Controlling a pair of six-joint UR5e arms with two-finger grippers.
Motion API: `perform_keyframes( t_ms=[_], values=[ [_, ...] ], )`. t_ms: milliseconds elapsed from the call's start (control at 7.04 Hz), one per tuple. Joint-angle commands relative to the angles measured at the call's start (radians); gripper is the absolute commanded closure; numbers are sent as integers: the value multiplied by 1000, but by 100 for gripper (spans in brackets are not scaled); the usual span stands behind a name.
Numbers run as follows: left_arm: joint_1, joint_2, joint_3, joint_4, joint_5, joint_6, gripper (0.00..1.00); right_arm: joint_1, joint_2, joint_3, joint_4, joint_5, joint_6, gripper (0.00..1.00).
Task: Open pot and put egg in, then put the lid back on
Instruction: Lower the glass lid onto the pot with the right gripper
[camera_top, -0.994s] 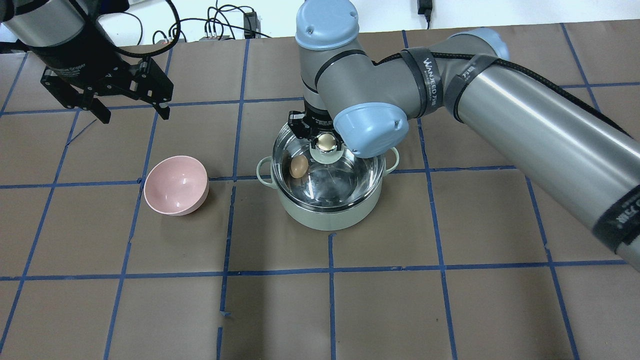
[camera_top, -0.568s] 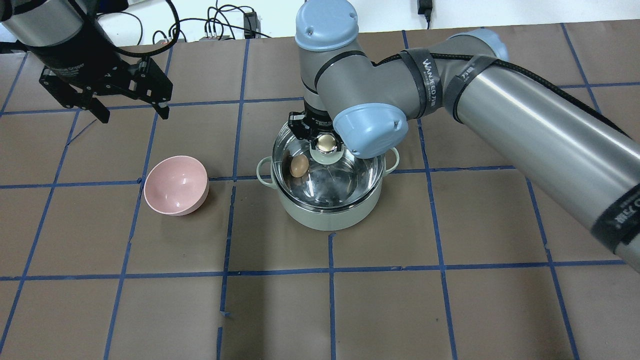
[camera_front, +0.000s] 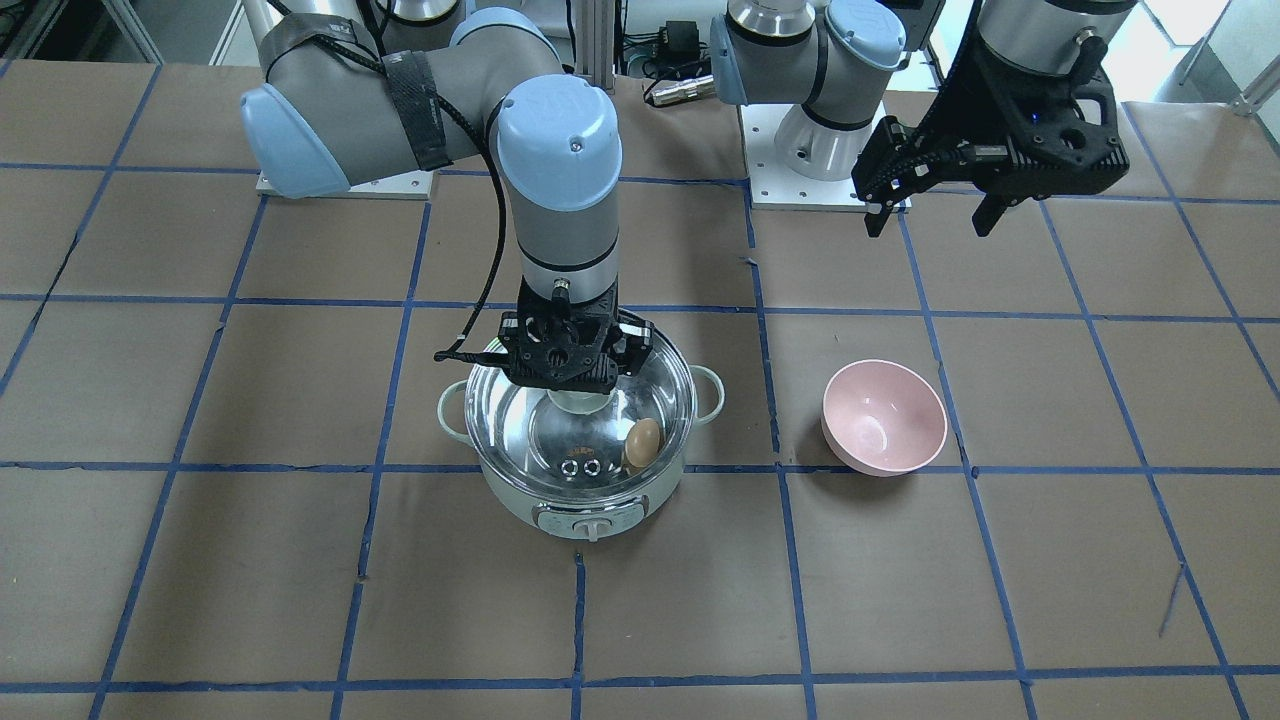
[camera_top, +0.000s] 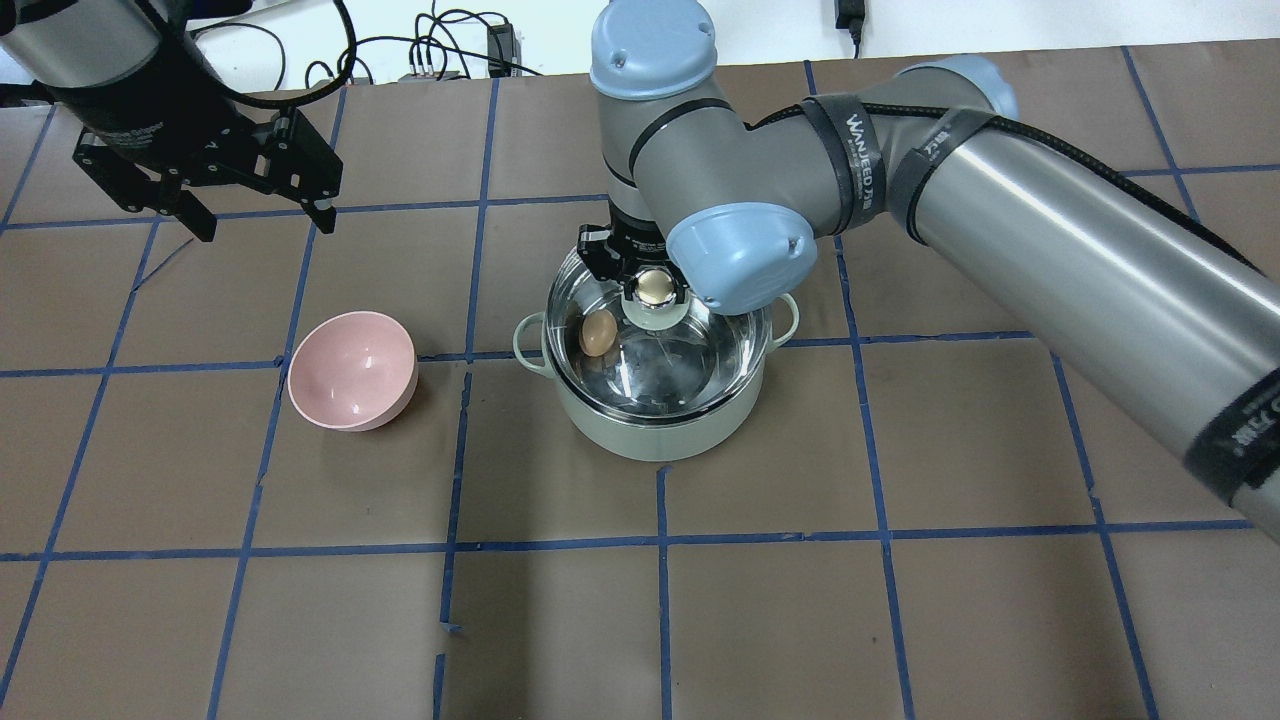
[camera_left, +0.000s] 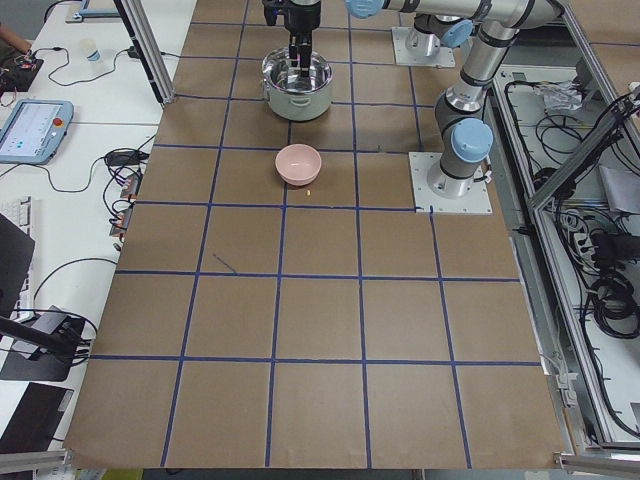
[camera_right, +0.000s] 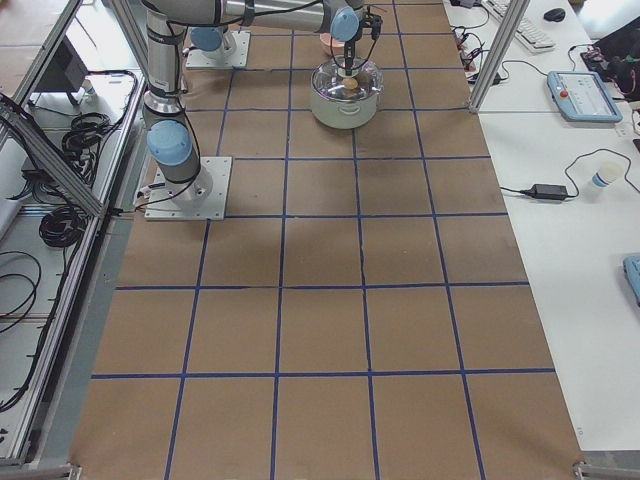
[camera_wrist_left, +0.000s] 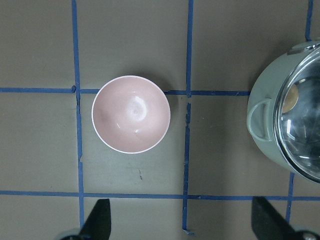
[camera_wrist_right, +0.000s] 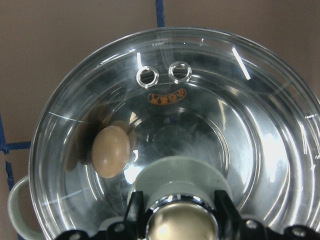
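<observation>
— What is at the upper left of the overhead view?

— The black left tool (camera_top: 266, 222). It hangs above the brown, blue-taped tabletop (camera_top: 900, 620) with its two fingers spread wide and nothing between them.

— And lower down on that side?

— A round pink bowl (camera_top: 352, 370) stands upright on the tabletop, left of centre, well apart from that tool.

— Then the centre?

— The round electric pot with the pale mint-white body (camera_top: 655, 432) stands to the right of the bowl, near it but not touching. The small brown-tan oval egg (camera_top: 598, 333) lies inside, by the left of the shiny steel wall.

— Is it covered?

— The large round clear glass lid (camera_top: 700, 370) lies over the pot's mouth, and the egg shows through the glass. I cannot tell whether its rim sits down all the way round.

— And the arm on the right?

— It stretches across from the right edge. The right tool (camera_wrist_right: 179, 215) points straight down over the pot, with its fingers closed against either side of the lid's cream-gold knob (camera_top: 655, 286).
</observation>
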Motion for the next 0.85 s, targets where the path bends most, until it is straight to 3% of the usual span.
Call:
perform_keyframes(
  t_ms=[0, 142, 710],
  values=[
    [0, 9, -8, -1, 3, 0, 1, 0, 3, -2, 12, 3, -1, 100],
    [0, 9, -8, -1, 1, 0, 1, 0, 5, -3, 12, 39, -1, 100],
    [0, 9, -7, -1, -3, -2, 1, 0, 6, -3, 29, 44, -4, 100]
  ],
)
